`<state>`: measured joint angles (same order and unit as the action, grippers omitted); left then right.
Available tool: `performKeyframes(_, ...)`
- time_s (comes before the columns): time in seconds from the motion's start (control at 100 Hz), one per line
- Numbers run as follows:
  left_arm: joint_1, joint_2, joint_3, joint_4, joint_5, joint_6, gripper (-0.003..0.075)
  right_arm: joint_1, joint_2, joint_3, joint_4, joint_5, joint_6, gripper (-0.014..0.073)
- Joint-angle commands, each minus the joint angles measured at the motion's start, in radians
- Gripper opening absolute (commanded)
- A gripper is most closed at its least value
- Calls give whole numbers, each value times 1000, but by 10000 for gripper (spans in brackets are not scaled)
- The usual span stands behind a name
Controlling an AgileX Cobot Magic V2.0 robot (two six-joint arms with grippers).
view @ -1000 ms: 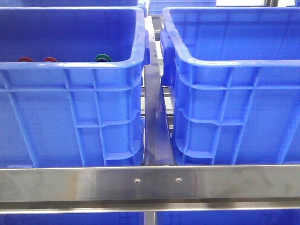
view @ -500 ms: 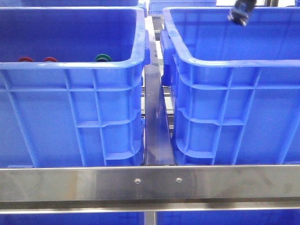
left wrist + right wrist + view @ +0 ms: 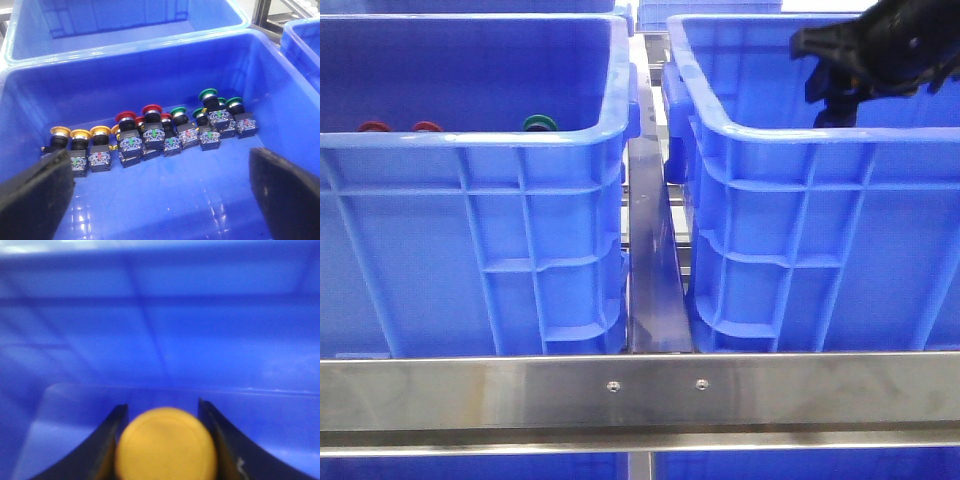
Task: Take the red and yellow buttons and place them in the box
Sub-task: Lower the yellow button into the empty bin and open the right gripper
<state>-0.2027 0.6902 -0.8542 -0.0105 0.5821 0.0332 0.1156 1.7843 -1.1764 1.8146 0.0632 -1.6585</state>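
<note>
The right gripper point(image 3: 835, 95) is hanging over the box point(image 3: 820, 130), the blue crate on the right side of the central metal rail point(image 3: 655, 260), just inside its near rim. In the right wrist view its two fingers are closing on a yellow button point(image 3: 166, 444), the round cap sitting squarely between them against the box's blue inner wall. That view is blurred, so how deep the cap is sitting in the grip is hard to tell.

The left gripper point(image 3: 160, 195) is hovering with its fingers spread wide and holding nothing, looking down into the other crate point(image 3: 30, 75), the one left of the rail. The remaining buttons are lying in a crowded row across that crate's floor: yellow buttons point(image 3: 80, 136) at one end, red buttons point(image 3: 142, 114) in the middle, green buttons point(image 3: 212, 97) at the other end. From the front only a few red caps and one green cap are peeking over that crate's near rim.

Judging from this, the yellow button is about to be dropped into the box. The main risk is a release too close to the near rim: the cap could strike the thick rolled edge and bounce out toward the rail. A round smooth cap could also be slipping sideways between the fingers before the arm is fully over the box. For the left gripper, the packed row is a hazard: wide fingers coming down could be catching a green button together with a red one.
</note>
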Motion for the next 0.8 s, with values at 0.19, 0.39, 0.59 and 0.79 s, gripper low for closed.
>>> performKeyframes(0.19,0,-4,-27,-1,-81,-14,663,-6,-18,-54,11,-1,-11,373)
performKeyframes(0.39,0,-4,-27,-1,-81,-14,663,-6,-27,-56,11,-52,-11,643)
performKeyframes(0.59,0,-4,-27,-1,-81,-14,663,-6,-111,-46,11,-138,-12,647)
performKeyframes(0.79,0,-4,-27,-1,-81,-14,663,-6,-293,30,11,-105,-12,647)
